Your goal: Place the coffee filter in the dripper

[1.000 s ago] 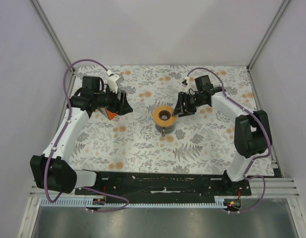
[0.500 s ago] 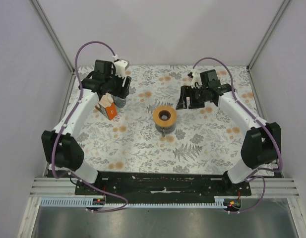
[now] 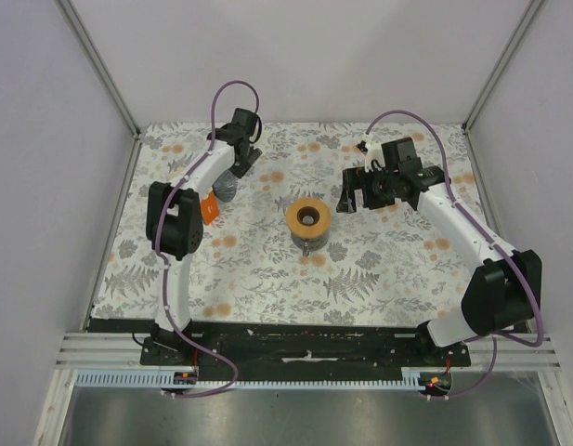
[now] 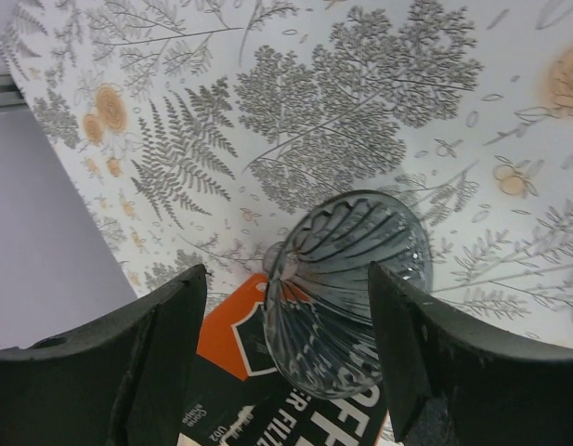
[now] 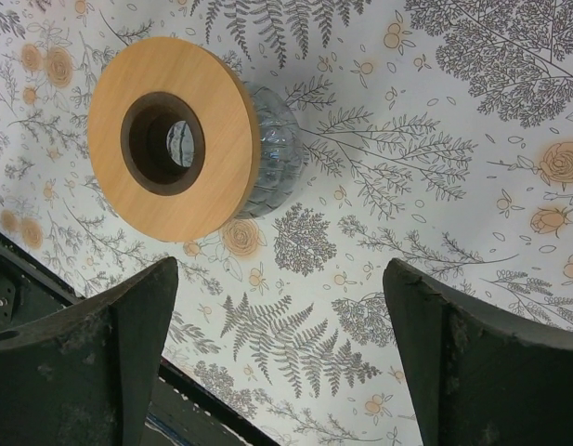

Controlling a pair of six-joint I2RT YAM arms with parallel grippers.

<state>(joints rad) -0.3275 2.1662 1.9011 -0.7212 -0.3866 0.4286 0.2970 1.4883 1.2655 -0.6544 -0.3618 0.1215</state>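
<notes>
Since 1 s ago: left arm (image 3: 198, 172) swung out toward far-left, right jaws widened and backed off amber ring (image 3: 307, 216). Left jaws wide, straddling dripper (image 4: 342, 279), 1 finger clear of it. Dripper tipped against orange packet (image 4: 235, 327), far-left bench (image 3: 267, 269). Ring sits on glass cup (image 5: 272, 153), bench centre. Right jaws wide, holding nothing.

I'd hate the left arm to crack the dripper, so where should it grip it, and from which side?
Grip the dripper across its ribbed outer wall, coming down from above with the left gripper, whose open fingers stand either side of it. The round cone offers two opposite faces to pinch, and the orange packet close beside it probably hampers a low sideways approach.
</notes>
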